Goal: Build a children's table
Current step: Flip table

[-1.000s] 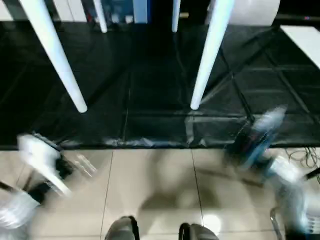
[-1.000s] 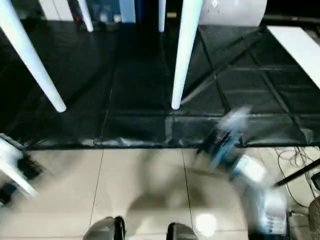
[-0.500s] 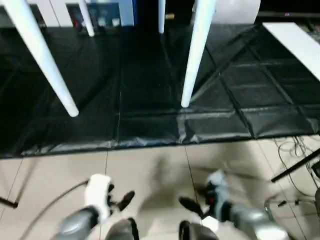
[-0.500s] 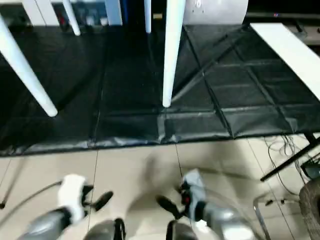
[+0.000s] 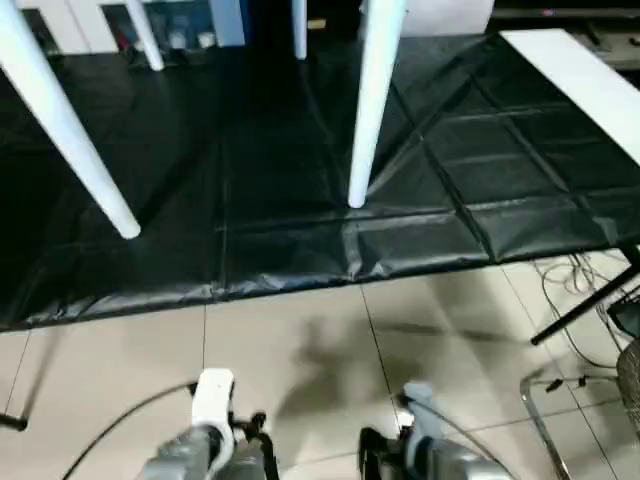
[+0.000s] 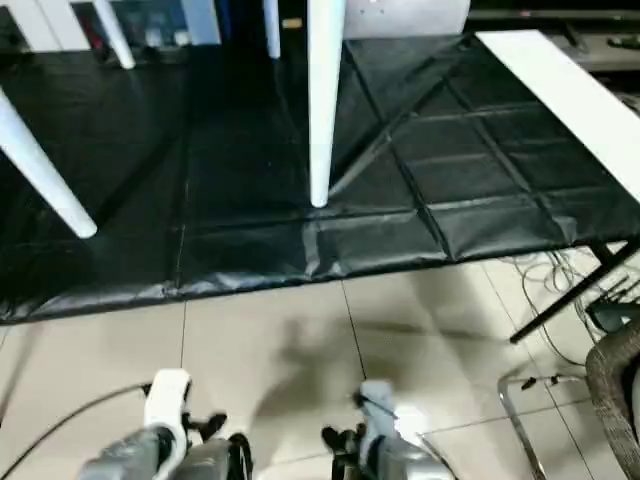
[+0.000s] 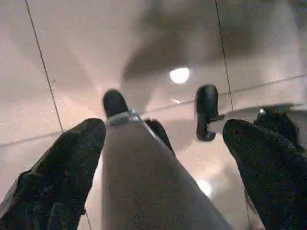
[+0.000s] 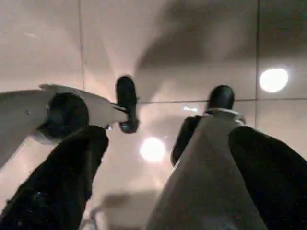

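The children's table stands on the black mat (image 5: 280,240), its white legs coming down from the picture's top. The near left leg (image 5: 70,130) and near right leg (image 5: 368,100) end on the mat, and two far legs (image 5: 145,45) show behind. The top is out of view. My left gripper (image 5: 252,428) and right gripper (image 5: 378,442) hang low over the tiled floor, close to my body and well short of the table. In the wrist views the left gripper (image 7: 165,128) and right gripper (image 8: 168,136) have their fingers wide apart, open, holding nothing.
A white flat panel (image 5: 580,75) lies at the mat's right edge. Cables (image 5: 575,290), a black stand leg (image 5: 585,305) and a metal frame (image 5: 560,420) crowd the floor at the right. My own feet (image 7: 206,110) show below the grippers.
Both arms have swung in from far out at the sides to low in front of my body. The whole view has also shifted, so the camera moved. Both grippers stay open.
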